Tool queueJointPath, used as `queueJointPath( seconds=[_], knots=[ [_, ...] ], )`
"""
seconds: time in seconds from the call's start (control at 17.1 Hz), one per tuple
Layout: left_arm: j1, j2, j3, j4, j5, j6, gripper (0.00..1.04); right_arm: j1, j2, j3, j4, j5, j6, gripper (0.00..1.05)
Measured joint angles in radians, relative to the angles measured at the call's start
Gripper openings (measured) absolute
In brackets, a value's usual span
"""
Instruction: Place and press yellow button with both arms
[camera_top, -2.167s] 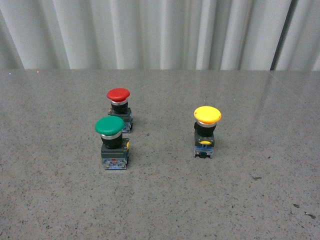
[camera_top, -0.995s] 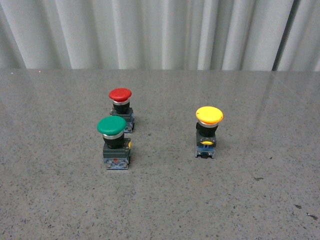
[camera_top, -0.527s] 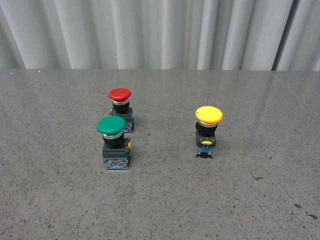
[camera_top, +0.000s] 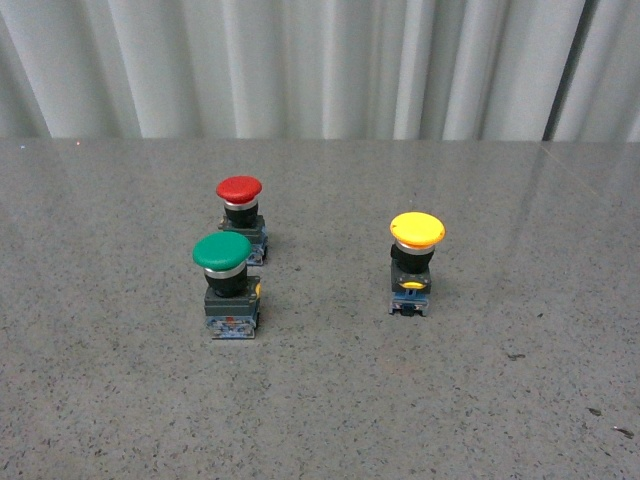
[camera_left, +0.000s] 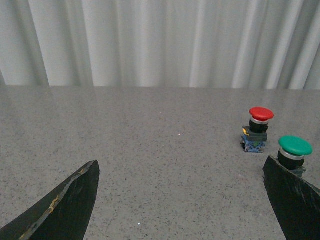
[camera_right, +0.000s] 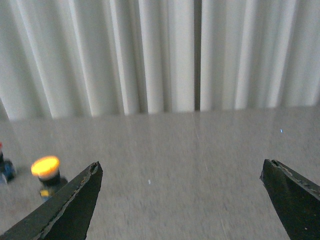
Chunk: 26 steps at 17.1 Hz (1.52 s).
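The yellow button (camera_top: 415, 263) stands upright on the grey table, right of centre in the front view, with a yellow cap, black neck and grey-blue base. It also shows blurred in the right wrist view (camera_right: 46, 171), beside one finger, outside the jaws. My right gripper (camera_right: 181, 172) is open and empty over bare table. My left gripper (camera_left: 181, 170) is open and empty; the yellow button is out of its view. Neither arm shows in the front view.
A green-capped button (camera_top: 228, 283) and a red-capped button (camera_top: 240, 216) stand left of centre, close together. Both show in the left wrist view, the green button (camera_left: 294, 151) beside one finger, the red button (camera_left: 258, 128) farther off. A pleated white curtain (camera_top: 320, 65) backs the table.
The buttons have not moved on the table. The front view shifts by a few pixels between frames.
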Motion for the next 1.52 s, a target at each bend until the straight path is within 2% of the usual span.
queueJointPath(
  seconds=[0.64, 0.76, 0.82, 1.11, 1.46, 1.52],
  knots=[
    [0.0, 0.0, 0.0, 0.0, 0.0, 0.0, 0.98, 0.048, 0.472, 0.108, 0.413, -0.023, 0.01, 0.98],
    [0.0, 0.0, 0.0, 0.0, 0.0, 0.0, 0.98, 0.087, 0.777, 0.253, 0.62, -0.045, 0.002, 0.98],
    [0.0, 0.0, 0.0, 0.0, 0.0, 0.0, 0.98, 0.111, 0.911, 0.325, 0.655, -0.054, 0.001, 0.98],
    [0.0, 0.0, 0.0, 0.0, 0.0, 0.0, 0.98, 0.255, 1.391, 0.607, 0.583, -0.059, -0.004, 0.96],
    [0.0, 0.0, 0.0, 0.0, 0.0, 0.0, 0.98, 0.344, 1.548, 0.693, 0.539, -0.051, -0.022, 0.32],
    [0.0, 0.0, 0.0, 0.0, 0.0, 0.0, 0.98, 0.363, 1.553, 0.694, 0.521, -0.053, -0.022, 0.12]
  ],
)
